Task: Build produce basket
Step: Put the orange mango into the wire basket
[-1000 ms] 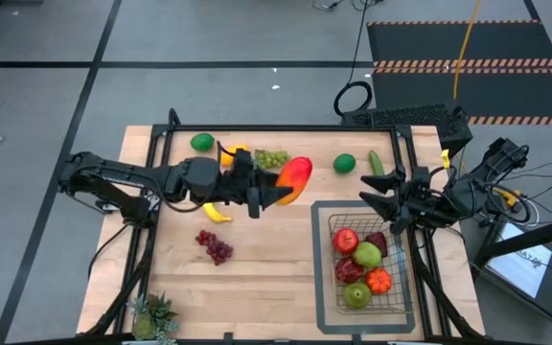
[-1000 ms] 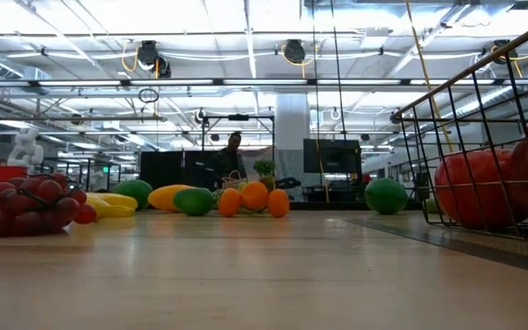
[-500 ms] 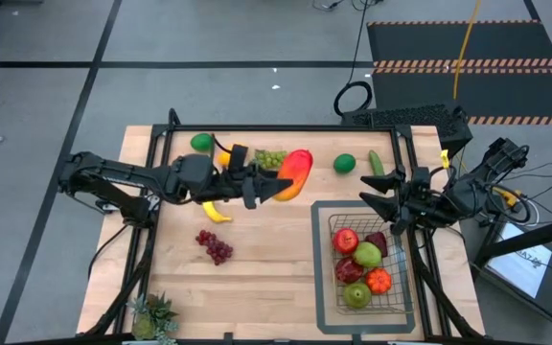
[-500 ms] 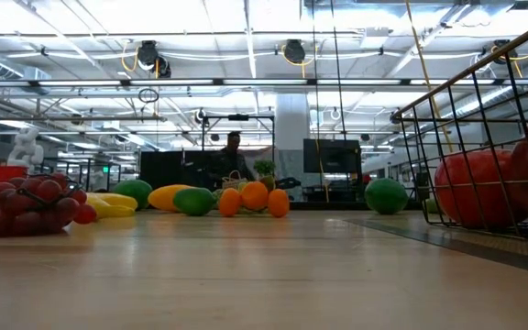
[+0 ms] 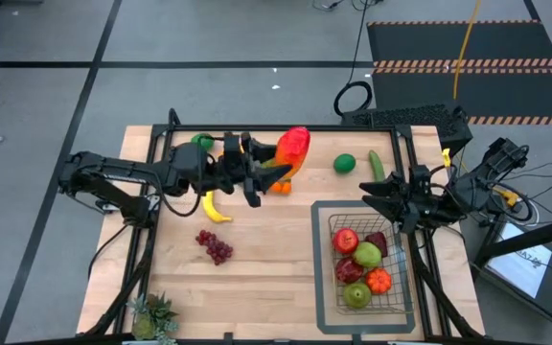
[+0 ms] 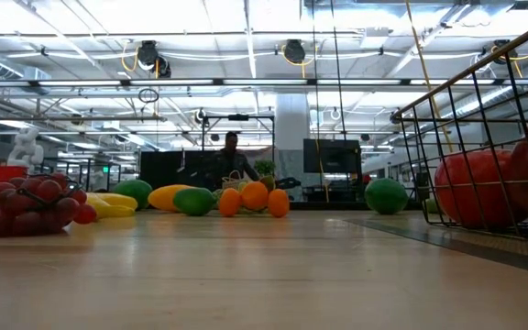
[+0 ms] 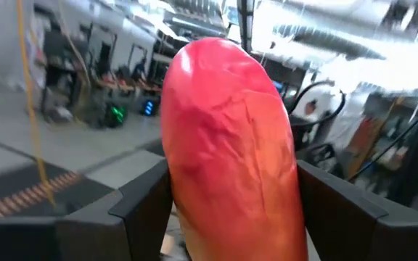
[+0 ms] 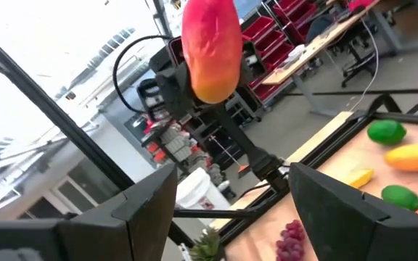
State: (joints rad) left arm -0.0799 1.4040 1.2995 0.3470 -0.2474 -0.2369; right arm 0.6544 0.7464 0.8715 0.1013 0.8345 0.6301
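A red-orange mango (image 5: 292, 151) is clamped in the left gripper (image 5: 268, 175), raised above the wooden table (image 5: 266, 259). Right of it, the right gripper (image 5: 379, 203) is held open (empty) beside the basket (image 5: 326, 287). Ceiling lights and shelving are seen beyond.

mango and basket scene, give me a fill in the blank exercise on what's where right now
1. The left gripper is shut on the red and orange ____, held up off the table.
2. The right gripper hangs with nothing between its fingers, beside the wire ____.
3. The red grapes lie on the table, ____ the basket.
4. The banana on the table is ____ in colour.

Missing words: mango; basket; outside; yellow
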